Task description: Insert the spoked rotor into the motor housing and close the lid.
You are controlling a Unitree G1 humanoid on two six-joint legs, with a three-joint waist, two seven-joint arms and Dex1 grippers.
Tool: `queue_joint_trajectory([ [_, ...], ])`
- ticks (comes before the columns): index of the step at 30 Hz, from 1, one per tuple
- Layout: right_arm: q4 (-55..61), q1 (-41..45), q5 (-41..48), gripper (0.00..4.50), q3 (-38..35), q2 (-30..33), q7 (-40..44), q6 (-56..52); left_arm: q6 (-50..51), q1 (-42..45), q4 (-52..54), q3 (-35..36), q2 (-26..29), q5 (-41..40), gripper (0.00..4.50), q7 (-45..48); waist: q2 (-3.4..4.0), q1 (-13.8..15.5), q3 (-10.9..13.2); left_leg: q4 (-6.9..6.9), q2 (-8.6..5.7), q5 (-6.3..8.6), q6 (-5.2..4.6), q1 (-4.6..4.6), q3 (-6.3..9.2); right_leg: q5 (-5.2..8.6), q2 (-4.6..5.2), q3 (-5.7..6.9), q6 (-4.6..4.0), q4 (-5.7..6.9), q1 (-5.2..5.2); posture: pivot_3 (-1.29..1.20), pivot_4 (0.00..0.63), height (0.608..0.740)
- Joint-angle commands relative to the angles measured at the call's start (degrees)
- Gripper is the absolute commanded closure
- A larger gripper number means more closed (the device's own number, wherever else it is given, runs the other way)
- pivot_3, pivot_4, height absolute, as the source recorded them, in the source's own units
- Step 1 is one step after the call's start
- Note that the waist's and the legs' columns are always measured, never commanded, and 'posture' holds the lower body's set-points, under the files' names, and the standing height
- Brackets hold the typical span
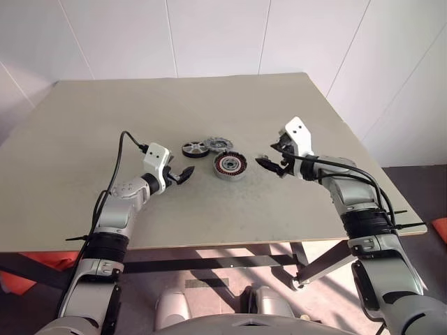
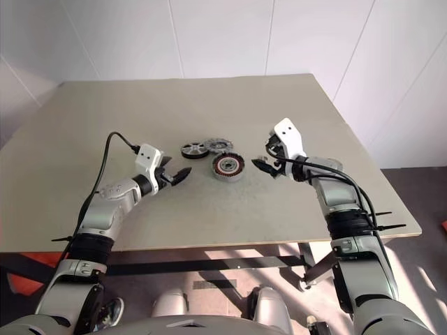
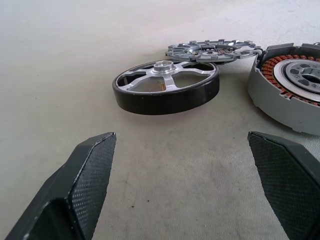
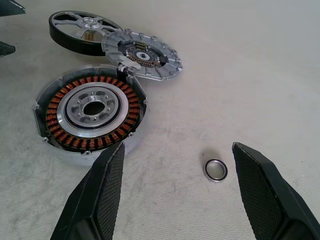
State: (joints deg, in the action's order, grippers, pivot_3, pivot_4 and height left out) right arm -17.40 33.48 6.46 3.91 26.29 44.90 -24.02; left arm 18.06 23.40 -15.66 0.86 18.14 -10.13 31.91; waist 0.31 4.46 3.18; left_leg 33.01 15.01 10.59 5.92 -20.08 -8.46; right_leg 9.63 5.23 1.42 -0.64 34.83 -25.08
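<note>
The spoked rotor (image 3: 165, 87), a black-rimmed wheel with pale spokes, lies flat on the table. Behind it is the lid (image 4: 142, 54), a grey disc with cut-outs whose edge overlaps the rotor's rim and reaches the motor housing (image 4: 90, 110). The housing sits open with its copper windings showing. My left gripper (image 1: 187, 172) hovers open just short of the rotor, on its left. My right gripper (image 1: 267, 164) is open to the right of the housing, with nothing between its fingers (image 4: 105, 195).
A small metal ring (image 4: 216, 170) lies on the table (image 1: 140, 112) between my right gripper's fingers, apart from the housing. The tan table has wide bare room on all sides of the parts. White walls stand behind it.
</note>
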Motion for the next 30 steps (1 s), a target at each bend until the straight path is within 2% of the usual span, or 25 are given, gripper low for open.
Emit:
queue_joint_trajectory([
  [1, 2.4, 1.7, 0.1, 0.63, 0.4, 0.2, 0.5, 0.5, -0.3, -0.2, 3.1, 0.8, 0.1, -0.5, 0.03, -0.6, 0.00, 0.0, 0.0, 0.00, 0.00, 0.00, 0.00, 0.00, 0.00, 0.00, 0.00, 0.00, 0.00, 0.00, 0.00, 0.00, 0.000, 0.740],
  [9, 1.2, 3.6, 1.8, 0.63, 0.0, -0.8, 0.7, 0.1, 0.2, -0.1, 4.1, 1.8, -0.1, -1.2, 0.03, -2.1, 0.00, -0.1, 0.0, 0.01, 0.00, 0.00, 0.00, 0.01, 0.00, 0.00, 0.00, 0.00, 0.00, 0.00, 0.00, 0.00, 0.000, 0.740],
  [19, -3.7, 5.7, -0.4, 0.63, 0.1, -0.9, -2.5, 2.5, 1.4, -0.2, 4.7, 1.4, -3.2, -0.7, 0.03, -5.5, 0.00, 0.1, 0.0, 0.02, 0.00, 0.01, -0.01, -0.01, 0.00, 0.00, 0.00, 0.00, 0.00, 0.00, 0.01, 0.00, 0.000, 0.740],
  [25, -16.2, 11.2, -0.4, 0.63, -2.3, -2.4, -7.8, 5.6, 1.4, 0.5, 4.7, 1.3, -3.6, -0.6, 0.03, -6.6, 0.00, -0.2, 0.0, 0.05, 0.00, -0.01, 0.01, 0.01, 0.00, 0.00, 0.00, 0.00, 0.00, 0.02, 0.02, 0.00, 0.000, 0.740],
  [30, -27.8, 15.5, -0.7, 0.63, -3.0, -4.6, -9.1, 9.9, 1.7, -1.3, 6.5, 1.7, -3.7, -1.2, 0.03, -7.2, 0.00, -0.4, 0.0, 0.06, 0.00, 0.01, -0.02, -0.03, 0.00, 0.00, 0.00, 0.01, -0.01, 0.02, -0.01, 0.00, 0.000, 0.740],
])
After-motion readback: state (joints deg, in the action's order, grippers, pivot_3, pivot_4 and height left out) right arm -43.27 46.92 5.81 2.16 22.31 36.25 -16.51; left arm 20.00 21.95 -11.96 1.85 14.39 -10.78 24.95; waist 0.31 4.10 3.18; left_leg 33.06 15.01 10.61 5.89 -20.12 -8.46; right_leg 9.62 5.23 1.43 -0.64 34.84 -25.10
